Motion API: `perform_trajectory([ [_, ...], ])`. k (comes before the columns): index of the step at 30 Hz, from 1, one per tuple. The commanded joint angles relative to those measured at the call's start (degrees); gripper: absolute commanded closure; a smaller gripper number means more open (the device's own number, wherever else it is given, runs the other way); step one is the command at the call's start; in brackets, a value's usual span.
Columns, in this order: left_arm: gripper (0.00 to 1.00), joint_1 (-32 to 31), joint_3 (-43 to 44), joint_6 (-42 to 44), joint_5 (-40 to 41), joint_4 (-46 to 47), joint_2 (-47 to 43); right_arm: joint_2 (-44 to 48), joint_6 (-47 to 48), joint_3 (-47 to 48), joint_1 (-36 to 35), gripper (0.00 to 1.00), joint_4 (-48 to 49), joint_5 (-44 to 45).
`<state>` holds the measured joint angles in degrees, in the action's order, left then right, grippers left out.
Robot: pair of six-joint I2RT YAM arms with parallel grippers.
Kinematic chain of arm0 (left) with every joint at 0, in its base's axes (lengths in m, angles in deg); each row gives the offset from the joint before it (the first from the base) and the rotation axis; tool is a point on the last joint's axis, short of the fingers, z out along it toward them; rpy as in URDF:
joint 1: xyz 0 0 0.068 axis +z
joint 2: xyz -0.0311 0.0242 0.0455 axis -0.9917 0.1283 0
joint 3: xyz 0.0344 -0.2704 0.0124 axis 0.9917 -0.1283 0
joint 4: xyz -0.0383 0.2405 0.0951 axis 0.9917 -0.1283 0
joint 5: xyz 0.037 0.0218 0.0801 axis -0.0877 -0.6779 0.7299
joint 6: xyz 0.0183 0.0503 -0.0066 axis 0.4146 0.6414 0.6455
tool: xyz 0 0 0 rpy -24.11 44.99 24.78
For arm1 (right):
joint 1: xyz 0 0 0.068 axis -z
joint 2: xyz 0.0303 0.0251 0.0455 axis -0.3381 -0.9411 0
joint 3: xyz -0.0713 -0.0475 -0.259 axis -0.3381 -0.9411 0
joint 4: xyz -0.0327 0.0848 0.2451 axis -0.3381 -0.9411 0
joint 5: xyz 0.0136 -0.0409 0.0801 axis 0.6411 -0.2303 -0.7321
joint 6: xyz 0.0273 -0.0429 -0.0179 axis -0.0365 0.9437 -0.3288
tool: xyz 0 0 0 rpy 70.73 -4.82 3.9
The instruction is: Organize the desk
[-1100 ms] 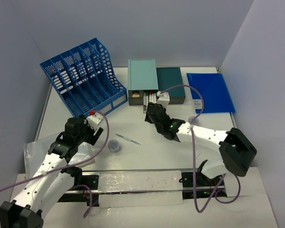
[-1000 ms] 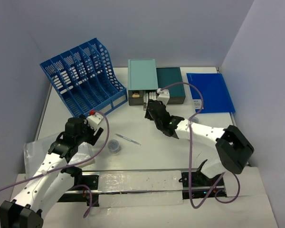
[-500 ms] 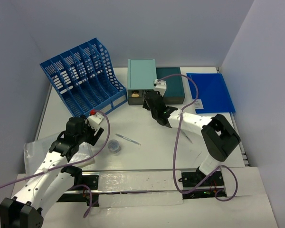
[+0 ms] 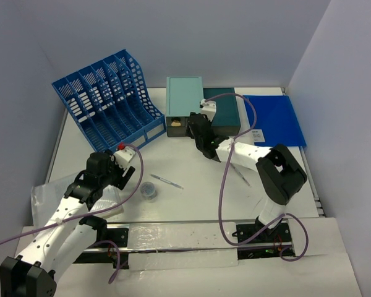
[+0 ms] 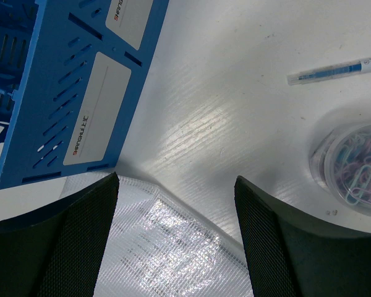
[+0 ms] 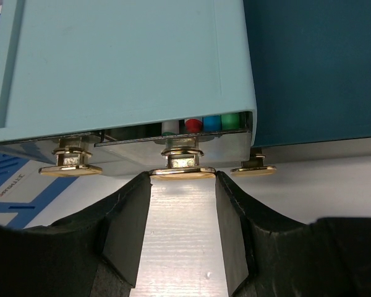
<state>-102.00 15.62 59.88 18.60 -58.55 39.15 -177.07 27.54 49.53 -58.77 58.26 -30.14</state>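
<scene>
Brass, the middle knob [image 6: 182,172] fills the gap between the fingertips of the right claw [image 6: 183,183], which grips it by the rim at the front of the light teal drawer box [image 6: 123,68]. The drawer [image 6: 142,147] stands only slightly proud of that box, and 4 pen caps [image 6: 203,122] (white, red, blue, green) show in the slit above it. The left claw [image 5: 173,247] hangs wide open and holds nothing, above the corner of a clear pouch [image 5: 148,266] near the left front edge. The white counter [image 4: 191,207] carries everything and runs from the arm bases to the back wall.

Progress, as a judgement: pens are stowed and the drawer is nearly shut. 1 loose pen [image 4: 167,181], 1 tub of paper clips [image 4: 149,190] and the pouch lie unsorted on the open counter, so the task appears about partway.

Counts:
- 3 brass knobs in the right wrist view.
- 2 drawer boxes, the light teal one and a dark teal box [image 4: 226,111], side by side.
- 1 blue file rack [image 4: 105,99].
- 1 blue folder [image 4: 275,117].
- 1 pouch, 1 tub and 1 loose pen.
- 1 thin stick [image 4: 240,175] beside the right arm, possibly a 2nd pen but too small to tell.
</scene>
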Motion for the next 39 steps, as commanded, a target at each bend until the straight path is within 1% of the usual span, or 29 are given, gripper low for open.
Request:
perform_trajectory([
  [1,0.18,0.39,0.07,-0.67,0.20,1.35,-0.31,0.43,0.34,3.06,0.43,0.47,7.19,3.05],
  [5,0.18,0.39,0.11,-0.67,0.07,1.31,-0.29,0.36,1.30,3.19,0.46,0.43,7.48,3.64],
  [12,0.18,0.39,0.06,-0.63,0.29,1.31,-0.58,-0.08,1.79,4.40,0.82,0.41,6.12,3.36],
  [16,0.18,0.39,0.02,-0.67,0.16,1.31,-0.62,2.43,1.57,2.15,0.69,0.41,6.84,2.41],
  [19,0.18,0.39,0.05,-0.61,-0.04,1.31,-0.45,6.63,3.59,-0.78,-0.85,0.41,7.45,2.04],
  [24,0.18,0.39,0.02,-0.67,-0.01,1.31,-0.45,7.95,4.72,0.03,-3.48,0.40,3.72,1.50],
  [28,0.18,0.39,0.02,-0.67,0.16,1.31,-0.45,6.86,3.66,1.23,-4.88,0.38,1.55,-2.20],
  [30,0.18,0.39,0.02,-0.67,0.16,1.31,-0.51,4.26,2.94,3.78,-5.80,0.31,0.20,-2.77],
  [31,0.18,0.39,0.02,-0.67,0.16,1.31,-0.54,3.75,2.89,4.93,-5.90,0.31,-0.76,-2.13],
  [32,0.18,0.45,0.02,-0.67,0.10,1.31,-0.54,2.30,2.64,6.09,-6.47,0.27,-2.62,-1.22],
  [34,0.18,0.39,0.02,-0.76,0.20,1.31,-0.59,-0.35,2.30,9.60,-7.40,0.23,-5.04,1.22],
  [39,0.18,0.39,0.02,-0.67,-0.01,1.26,-0.62,-5.02,2.36,15.54,-8.10,0.23,-7.81,5.64],
])
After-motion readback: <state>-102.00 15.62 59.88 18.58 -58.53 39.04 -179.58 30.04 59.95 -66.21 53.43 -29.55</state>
